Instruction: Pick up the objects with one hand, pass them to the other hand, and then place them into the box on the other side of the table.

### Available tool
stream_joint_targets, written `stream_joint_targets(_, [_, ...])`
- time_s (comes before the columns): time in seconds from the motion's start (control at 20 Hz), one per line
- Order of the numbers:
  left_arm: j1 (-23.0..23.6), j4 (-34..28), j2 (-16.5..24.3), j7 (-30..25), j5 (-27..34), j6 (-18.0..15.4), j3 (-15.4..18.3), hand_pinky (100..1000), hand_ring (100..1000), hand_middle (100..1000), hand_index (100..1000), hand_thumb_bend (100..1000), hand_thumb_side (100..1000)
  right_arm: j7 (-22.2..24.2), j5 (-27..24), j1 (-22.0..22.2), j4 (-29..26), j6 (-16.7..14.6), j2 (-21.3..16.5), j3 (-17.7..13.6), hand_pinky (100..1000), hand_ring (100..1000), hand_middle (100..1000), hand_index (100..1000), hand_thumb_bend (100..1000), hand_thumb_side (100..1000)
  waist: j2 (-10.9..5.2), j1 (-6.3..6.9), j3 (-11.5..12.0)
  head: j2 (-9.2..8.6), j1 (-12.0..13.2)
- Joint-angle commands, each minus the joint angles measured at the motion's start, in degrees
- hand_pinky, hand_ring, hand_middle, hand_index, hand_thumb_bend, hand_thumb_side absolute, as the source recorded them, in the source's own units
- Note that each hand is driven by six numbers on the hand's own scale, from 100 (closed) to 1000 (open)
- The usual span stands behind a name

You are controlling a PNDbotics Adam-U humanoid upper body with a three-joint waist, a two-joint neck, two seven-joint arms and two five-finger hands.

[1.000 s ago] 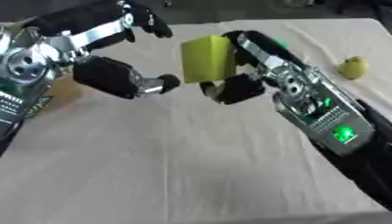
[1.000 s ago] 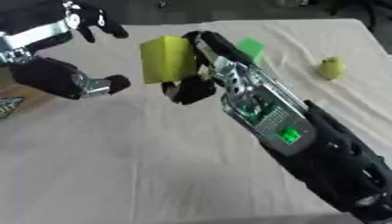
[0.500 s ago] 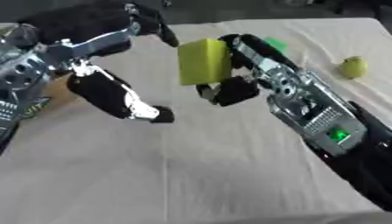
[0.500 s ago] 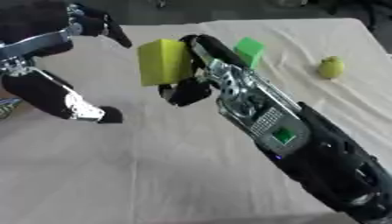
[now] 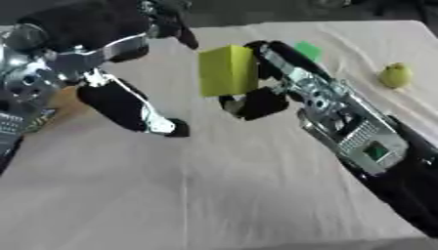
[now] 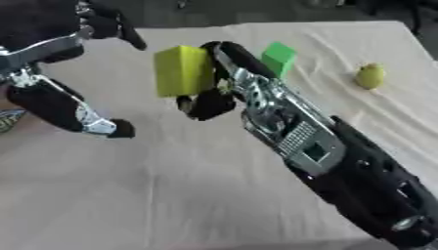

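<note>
The yellow block (image 5: 228,70) hangs above the cloth-covered table (image 5: 214,195), pinched by the right hand (image 5: 256,93) at its 4 o'clock. At 9 o'clock, apart, the left hand (image 5: 128,105) is spread wide, holding nothing. Green block (image 6: 278,57) and pear (image 6: 370,76) lie at 3 o'clock.

Light falls evenly and fairly bright on the cloth-covered table (image 5: 214,195) before me, with no glare on the fabric. Soft shadows sit under my left hand (image 5: 128,107) toward seven o'clock and under my right hand (image 6: 218,90). Both views are only slightly soft: my left arm blurs most at ten o'clock. The strip beyond the table at twelve o'clock is dim.
</note>
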Motion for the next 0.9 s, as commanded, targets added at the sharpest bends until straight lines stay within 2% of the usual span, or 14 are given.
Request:
stream_joint_targets(0.05, [-0.85,0.26,-0.07,1.14,-2.01,2.78,0.08,791,844,754,840,591,379,-0.30,0.16,-0.64,-1.37,-0.05,-0.24,-0.40,815,601,525,580,100,106,-0.82,0.08,-0.05,-0.81,0.35])
stream_joint_targets(0.25, [-0.65,1.01,-0.73,3.17,-0.46,6.99,-0.57,762,848,743,827,540,416,0.13,1.77,-0.57,-1.63,-0.05,-0.02,-0.25,815,603,526,581,100,100,-0.74,0.10,-0.16,-0.82,0.54])
stream_joint_targets(0.4, [-0.73,1.11,-0.92,4.11,2.18,8.61,-1.12,751,848,738,823,520,425,0.67,2.72,-0.59,-1.77,-0.05,0.32,-0.24,815,603,526,581,100,101,-0.69,0.14,-0.21,-0.77,0.62])
stream_joint_targets(0.65, [-0.96,1.32,-1.15,5.30,5.07,9.86,-1.93,736,844,731,814,515,435,1.40,3.59,-0.68,-1.78,-0.05,0.67,-0.09,813,603,526,581,100,100,-0.65,0.18,-0.24,-0.69,0.67])
stream_joint_targets(0.9, [-1.40,1.46,-1.39,6.04,6.66,9.58,-2.81,735,844,729,808,526,436,2.23,4.24,-1.10,-1.63,-0.05,1.13,0.14,812,603,527,583,100,102,-0.58,0.20,-0.23,-0.39,0.65])
